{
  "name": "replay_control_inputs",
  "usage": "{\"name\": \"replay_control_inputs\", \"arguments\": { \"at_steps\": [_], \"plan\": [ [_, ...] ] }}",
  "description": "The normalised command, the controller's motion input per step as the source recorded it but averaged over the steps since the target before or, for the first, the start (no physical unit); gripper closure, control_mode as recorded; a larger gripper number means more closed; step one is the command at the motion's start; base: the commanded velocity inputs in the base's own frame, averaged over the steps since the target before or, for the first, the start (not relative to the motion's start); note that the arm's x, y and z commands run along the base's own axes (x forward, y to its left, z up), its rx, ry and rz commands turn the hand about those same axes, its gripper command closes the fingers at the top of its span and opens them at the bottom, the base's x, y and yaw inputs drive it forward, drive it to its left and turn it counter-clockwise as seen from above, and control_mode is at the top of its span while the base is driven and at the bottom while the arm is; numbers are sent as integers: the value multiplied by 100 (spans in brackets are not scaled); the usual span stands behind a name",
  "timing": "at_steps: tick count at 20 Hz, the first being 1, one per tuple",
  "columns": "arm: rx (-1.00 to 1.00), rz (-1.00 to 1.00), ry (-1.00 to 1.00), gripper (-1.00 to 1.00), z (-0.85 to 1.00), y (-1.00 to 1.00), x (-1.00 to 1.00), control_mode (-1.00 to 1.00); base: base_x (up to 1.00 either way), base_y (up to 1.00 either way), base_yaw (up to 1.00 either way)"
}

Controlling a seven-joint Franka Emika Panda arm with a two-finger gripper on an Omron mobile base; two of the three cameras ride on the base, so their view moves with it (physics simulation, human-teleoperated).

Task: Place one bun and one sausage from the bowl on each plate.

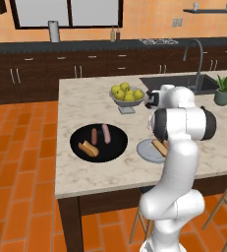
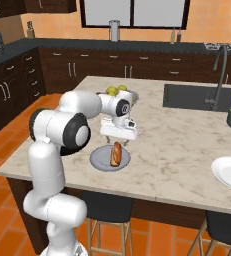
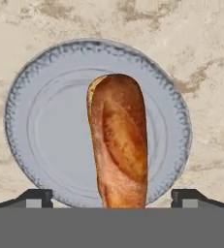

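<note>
Claw (image 3: 111, 198) released over bun (image 3: 119, 140) | grey plate (image 3: 40, 131) | marble island counter (image 1: 85, 98); orange tiled floor (image 1: 21, 162)

Bun (image 3: 118, 140) on near plate (image 3: 45, 126), beneath spread gripper (image 3: 111, 198); bowl (image 1: 99, 142) with two sausages (image 1: 100, 134) and another bun left of it; apple bowl (image 1: 127, 95) behind; second plate (image 2: 230, 172) far right.

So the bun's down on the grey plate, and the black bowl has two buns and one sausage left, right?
Not quite. The left base view shows the bowl holding one bun and two sausages. The other bun does lie on the grey plate.
</note>
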Motion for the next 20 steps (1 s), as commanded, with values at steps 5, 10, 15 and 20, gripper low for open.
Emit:
{"name": "replay_control_inputs", "arguments": {
  "at_steps": [5,10,15,20],
  "plan": [
    [1,-6,-29,-100,22,87,-17,-100,0,0,0],
    [2,-8,-30,-100,11,96,0,-100,0,0,0],
    [0,-3,-14,-100,0,89,31,-100,0,0,0],
    [-1,0,-6,-100,0,69,55,-100,0,0,0]
  ]
}}
